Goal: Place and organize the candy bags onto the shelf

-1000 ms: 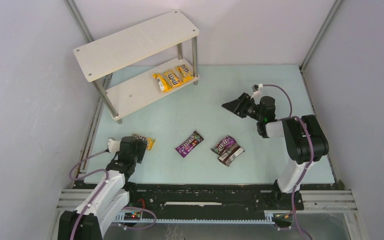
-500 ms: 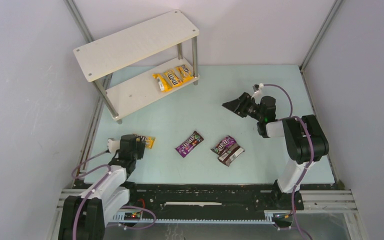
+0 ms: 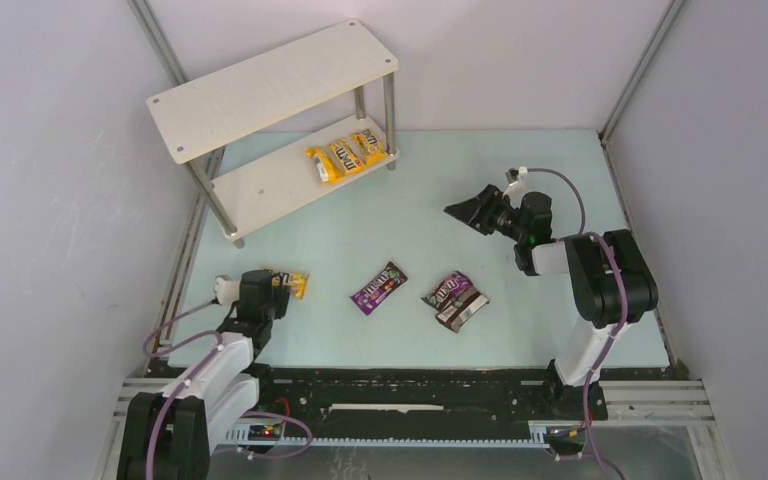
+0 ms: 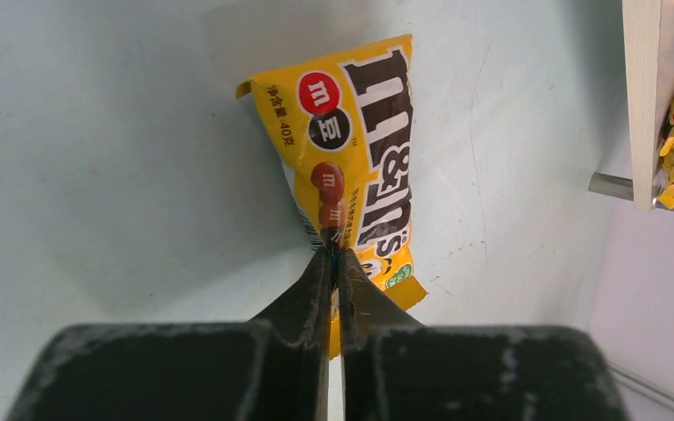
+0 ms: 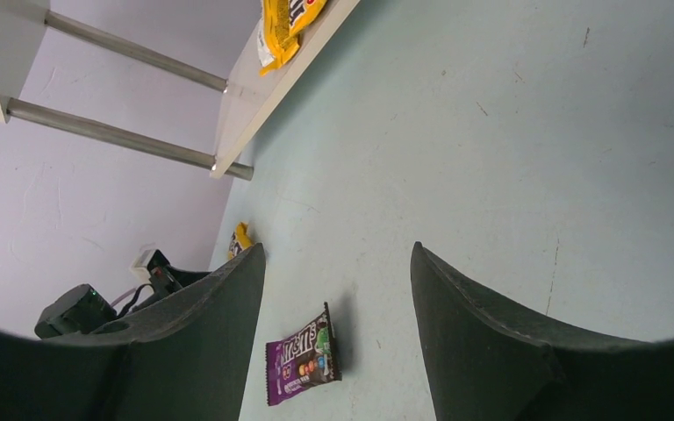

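Left claw (image 4: 333,263) is pinched nearly closed on the near short end of one yellow packet (image 4: 360,158), fingertips meeting across the foil. The packet's long axis runs out ahead of the claw, its far end tipped slightly left. Can't tell whether it rests on the desk (image 3: 410,200) or is barely off it. Key relation: the shelf (image 3: 260,190) lies ahead of this claw, near. Three yellow packets (image 3: 345,155) are lined up at the right end of its lower board, so the target is ahead and to the right. My read of the next move: finish closing, then open again. The left arm is clearly nearer that board. Right claw (image 3: 465,212) hangs wide open, holding nothing, above the desk right of centre, pointing toward the shelf. On the desk between the arms are a purple packet (image 3: 378,288) and a second purple packet (image 3: 447,289), the latter touching a brown packet (image 3: 462,311).
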